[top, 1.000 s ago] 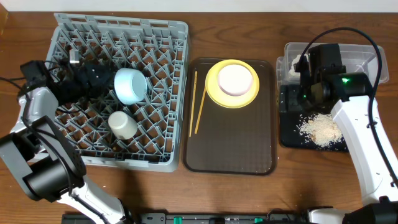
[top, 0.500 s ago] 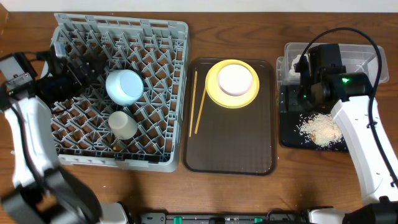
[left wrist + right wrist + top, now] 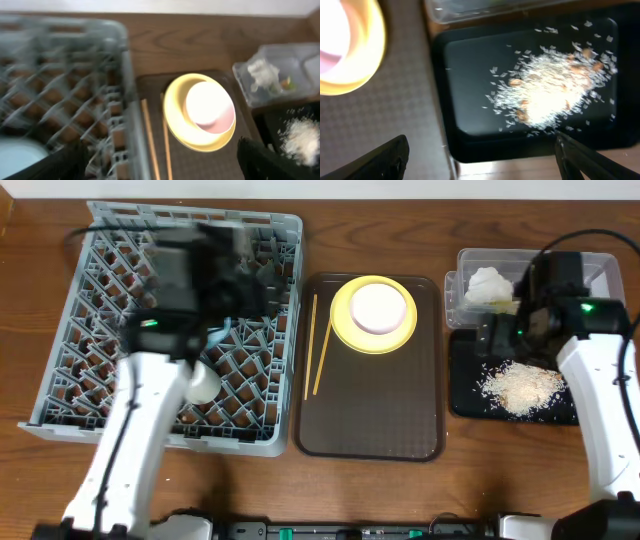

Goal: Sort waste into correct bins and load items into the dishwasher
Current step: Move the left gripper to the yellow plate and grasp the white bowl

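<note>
The wooden tabletop [image 3: 470, 480] carries the grey dish rack [image 3: 70, 350] on its left side, the biggest thing there. The blurred left arm [image 3: 150, 410] reaches across the rack. Just right of the rack lies the brown serving tray [image 3: 370, 410]. Farther right is the clear tub [image 3: 595, 265], and the black tray [image 3: 465, 398] lies just in front of it. The yellow plate [image 3: 342, 320] rests at the far end of the serving tray, with the cream-white bowl [image 3: 380, 308] standing on it. The light blue bowl [image 3: 15, 157] sits in the rack, seen only as a blur at the edge of the left wrist view. The white cup [image 3: 204, 384] lies among the pegs beside the arm. The left hand [image 3: 160, 152] hangs over the rack's right edge, its fingers [image 3: 65, 162] spread wide with nothing between them. The right hand [image 3: 480, 147] hangs over the black tray, fingers [image 3: 380, 157] likewise splayed and empty. The chopsticks [image 3: 312, 360] lie along the serving tray's left side, beside the plate. In the tub are the crumpled tissue [image 3: 490, 283] and a blurred green-and-yellow bit, apparently the snack wrapper [image 3: 281, 84]. The rice scraps [image 3: 520, 385] are heaped on the black tray.
</note>
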`<state>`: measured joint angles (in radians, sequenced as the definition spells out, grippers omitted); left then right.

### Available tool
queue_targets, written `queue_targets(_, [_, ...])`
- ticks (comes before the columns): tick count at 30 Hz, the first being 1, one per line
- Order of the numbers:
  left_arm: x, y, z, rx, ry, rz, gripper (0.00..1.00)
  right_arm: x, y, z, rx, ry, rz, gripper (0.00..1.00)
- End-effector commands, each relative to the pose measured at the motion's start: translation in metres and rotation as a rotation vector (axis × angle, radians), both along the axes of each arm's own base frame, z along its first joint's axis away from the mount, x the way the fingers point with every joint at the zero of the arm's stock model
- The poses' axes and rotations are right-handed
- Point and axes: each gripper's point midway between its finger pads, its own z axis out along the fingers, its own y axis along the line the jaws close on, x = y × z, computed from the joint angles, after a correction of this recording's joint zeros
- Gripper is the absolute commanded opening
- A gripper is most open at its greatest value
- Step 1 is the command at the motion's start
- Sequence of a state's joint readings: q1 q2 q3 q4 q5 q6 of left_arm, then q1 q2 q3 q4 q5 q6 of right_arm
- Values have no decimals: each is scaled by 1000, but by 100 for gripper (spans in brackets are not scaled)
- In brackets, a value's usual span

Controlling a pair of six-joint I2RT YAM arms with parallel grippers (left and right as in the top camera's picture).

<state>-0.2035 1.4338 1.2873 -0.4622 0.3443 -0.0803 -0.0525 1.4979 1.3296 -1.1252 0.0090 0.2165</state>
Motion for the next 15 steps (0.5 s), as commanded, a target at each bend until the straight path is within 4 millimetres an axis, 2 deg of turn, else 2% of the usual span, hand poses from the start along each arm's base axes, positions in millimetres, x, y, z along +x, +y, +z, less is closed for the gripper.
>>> queue_targets(1, [11,-31,-18,139,-47,-57,95,-3,-17,4,-2,-5,-72,93])
queue_targets(4, [15,-67,-39,168,-48,-115,95,-7,-22,4,-2,9,-90,94])
queue_targets(6, [17,-88,-45,171,-41,-155,95,-8,-23,3,-2,13,-91,95])
queue_targets(8, [21,-106,-39,174,-37,-186,95,-8,-23,3,-2,13,-91,96])
queue_targets(12, [32,-132,-12,169,-64,-224,95,-8,-22,3,-2,13,-91,97])
queue_targets(15, [38,-147,-8,168,-72,-245,95,-8,-22,3,-2,13,-91,97])
